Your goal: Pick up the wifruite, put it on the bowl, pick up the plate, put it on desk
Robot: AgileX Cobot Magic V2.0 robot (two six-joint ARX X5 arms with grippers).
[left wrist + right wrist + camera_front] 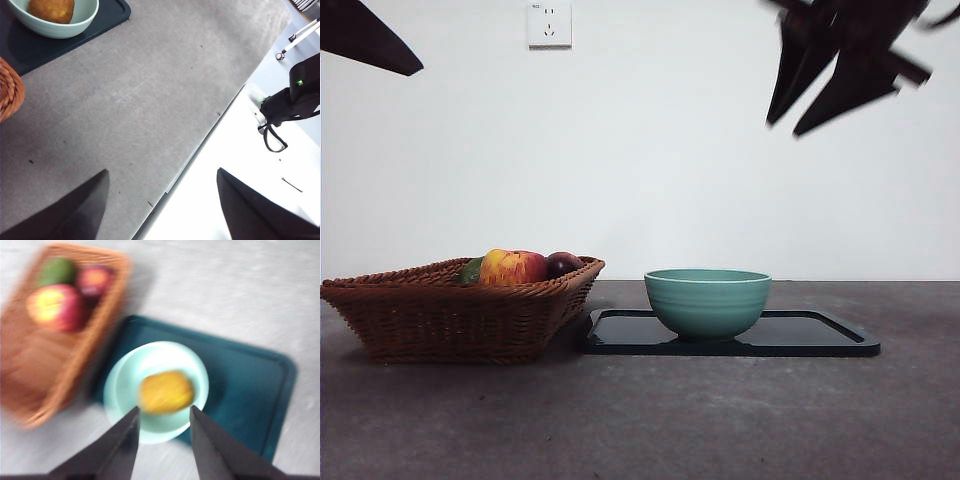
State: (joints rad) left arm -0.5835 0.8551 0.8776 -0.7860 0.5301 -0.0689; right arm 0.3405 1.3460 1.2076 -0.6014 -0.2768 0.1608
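Observation:
The orange-brown wifruite [166,391] [51,10] lies inside the teal bowl [708,300] [125,385] [55,31]; the bowl's wall hides it in the front view. The bowl stands on a flat black rectangular tray-like plate [820,335] [250,385] [107,12] that rests on the grey desk [640,420]. High above the bowl hangs my right gripper [785,128] [164,410], open, nothing between its jaws. My left gripper [162,172] is open and empty over the desk's edge, away from the bowl; in the front view only a dark tip [405,62] of it shows at the top left.
A brown wicker basket [440,320] [45,370] [7,87] stands right beside the plate, holding a red-yellow apple [510,267], a dark purple-red fruit [563,263] and a green fruit [472,270]. A white wall with a socket [549,24] closes the back.

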